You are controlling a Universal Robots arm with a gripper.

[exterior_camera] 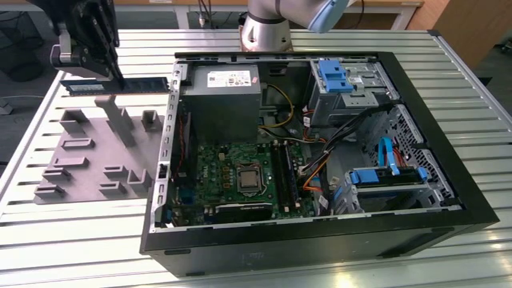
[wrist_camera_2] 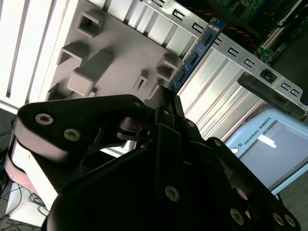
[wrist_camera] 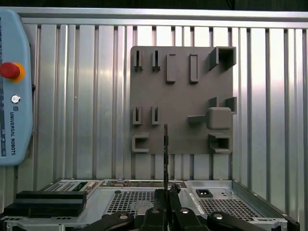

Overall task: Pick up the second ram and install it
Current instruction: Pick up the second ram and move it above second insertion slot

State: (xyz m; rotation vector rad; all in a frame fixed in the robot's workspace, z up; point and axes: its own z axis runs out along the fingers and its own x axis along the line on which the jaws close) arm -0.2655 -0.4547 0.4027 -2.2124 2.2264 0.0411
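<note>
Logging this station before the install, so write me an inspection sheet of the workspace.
Surface: slatted metal table.
Job's things: ram stick held level near the grey fixture, outside the open computer case.
Clutter: teach pendant lying on the table.
Gripper: gripper shut on the ram stick.
Cables: coloured wires inside the case.
Surroundings: robot base at the table's far edge; desks beyond.

The pincer is matt black, the fixture matt grey plastic, the table ribbed shiny metal.
</note>
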